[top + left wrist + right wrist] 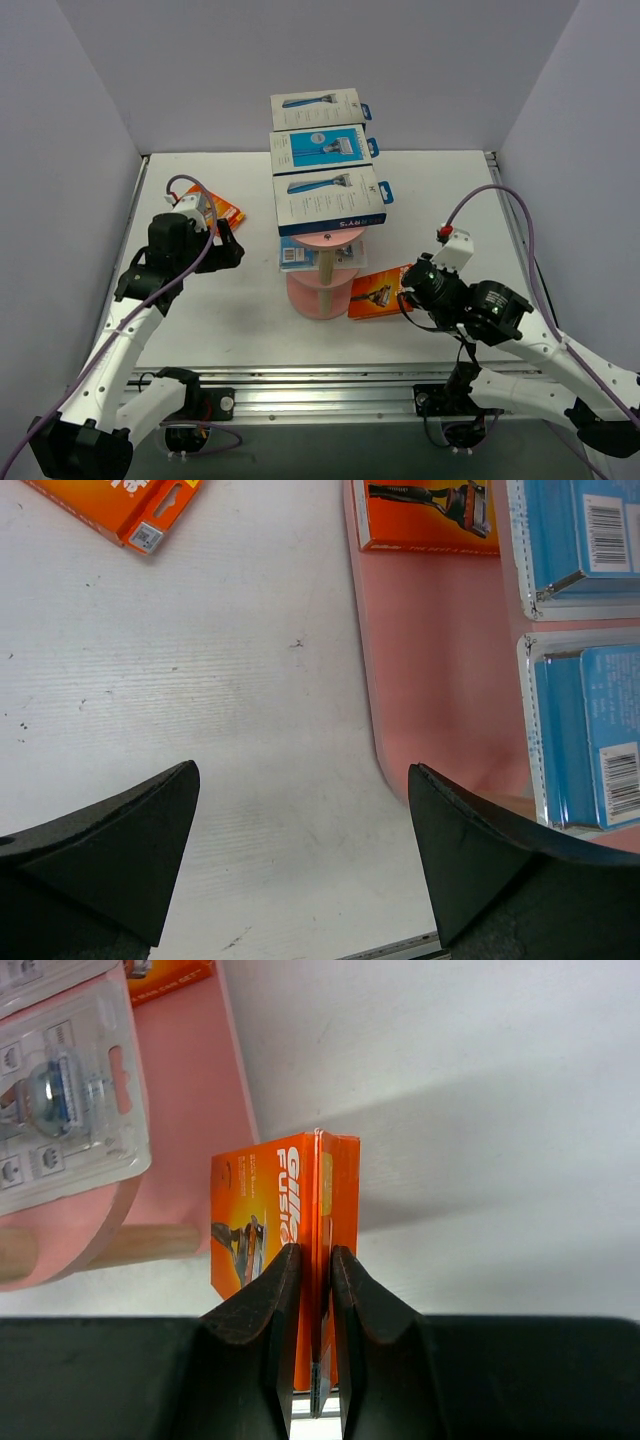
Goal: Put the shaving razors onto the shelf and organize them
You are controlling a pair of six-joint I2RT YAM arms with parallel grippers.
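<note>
Fingers, right gripper (315, 1252): pinching orange "Gillette Fusion" blister card (300, 1185).
Left gripper (302, 768): gaping, carrying nothing.
Surface: white tabletop (430, 190), grey walls (300, 60) enclosing.
Writing: white-and-blue box (333, 198) showing "HARRY'S".

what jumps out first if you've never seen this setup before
The pink shelf in the middle of the table catches the eye first, its top tier carrying three razor boxes in a row. Just right of it, the right gripper is clamped on an orange razor pack. On the left, the left gripper hangs open above the table, with a second orange pack beside it.
</note>
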